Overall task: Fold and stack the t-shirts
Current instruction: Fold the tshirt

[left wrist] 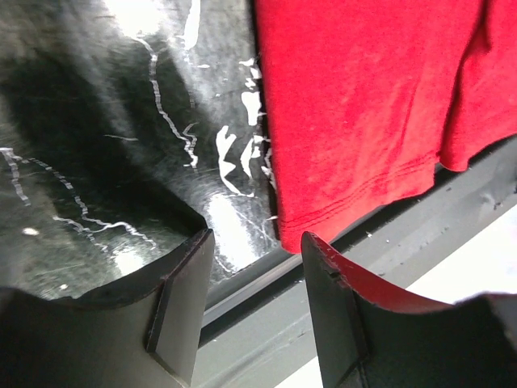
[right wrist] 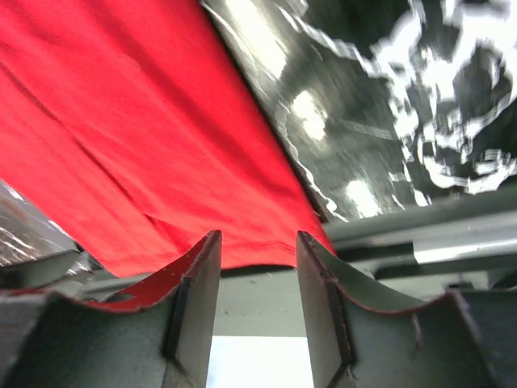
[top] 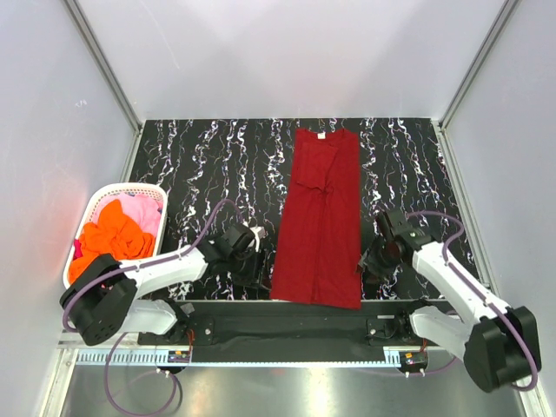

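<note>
A dark red t-shirt (top: 320, 217) lies flat on the black marbled table (top: 208, 165) as a long strip, collar at the far end and hem at the near edge. My left gripper (top: 258, 261) hovers just left of the hem's near left corner. In the left wrist view it (left wrist: 257, 242) is open and holds nothing, with the red cloth (left wrist: 363, 105) just beyond its right finger. My right gripper (top: 369, 261) sits at the hem's near right corner. In the right wrist view it (right wrist: 258, 242) is open and empty, the hem (right wrist: 145, 121) just past its tips.
A white plastic basket (top: 130, 187) stands at the left edge of the table, holding an orange t-shirt (top: 113, 233) and a pink one (top: 149, 213). A dark rail (top: 295, 326) runs along the near table edge. White walls enclose the table on three sides.
</note>
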Motion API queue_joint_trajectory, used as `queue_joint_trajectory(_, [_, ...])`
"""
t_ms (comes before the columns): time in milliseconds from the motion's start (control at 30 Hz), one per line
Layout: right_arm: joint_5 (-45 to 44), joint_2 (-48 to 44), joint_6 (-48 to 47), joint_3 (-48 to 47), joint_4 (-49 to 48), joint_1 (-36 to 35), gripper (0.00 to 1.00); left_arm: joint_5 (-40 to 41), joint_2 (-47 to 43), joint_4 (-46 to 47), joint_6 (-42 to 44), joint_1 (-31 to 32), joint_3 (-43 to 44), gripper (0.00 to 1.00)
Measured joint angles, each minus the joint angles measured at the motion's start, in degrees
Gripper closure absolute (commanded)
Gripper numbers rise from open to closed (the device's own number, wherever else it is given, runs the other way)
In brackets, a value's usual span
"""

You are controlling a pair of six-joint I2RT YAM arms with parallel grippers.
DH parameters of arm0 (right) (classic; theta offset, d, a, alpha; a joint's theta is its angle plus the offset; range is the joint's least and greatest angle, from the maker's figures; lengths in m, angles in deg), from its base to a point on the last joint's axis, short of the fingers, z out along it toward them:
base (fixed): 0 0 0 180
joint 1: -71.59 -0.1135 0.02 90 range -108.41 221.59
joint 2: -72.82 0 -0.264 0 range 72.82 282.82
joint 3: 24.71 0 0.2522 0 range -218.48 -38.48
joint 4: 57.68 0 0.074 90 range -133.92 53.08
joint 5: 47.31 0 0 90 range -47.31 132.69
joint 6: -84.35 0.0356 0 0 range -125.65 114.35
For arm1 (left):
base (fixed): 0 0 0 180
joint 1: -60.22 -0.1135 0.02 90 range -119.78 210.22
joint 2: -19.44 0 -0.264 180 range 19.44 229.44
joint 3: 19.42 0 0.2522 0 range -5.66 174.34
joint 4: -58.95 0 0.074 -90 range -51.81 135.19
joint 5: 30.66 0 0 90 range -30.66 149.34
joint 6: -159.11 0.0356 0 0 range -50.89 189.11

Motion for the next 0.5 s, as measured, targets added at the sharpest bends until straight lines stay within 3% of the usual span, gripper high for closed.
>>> queue_joint_trajectory(200, [2.4,-3.1,6.8,8.4,-0.4,-2.2,0.50,-1.4,0.6,2.1,-0.7,0.3,-0.5,0.52])
queue_joint_trajectory(500, [3.7,-7.6,14.1,11.9,-1.4,-6.5,0.50,-3.1,1.5,4.3,-1.6,0.7,-1.1,0.56])
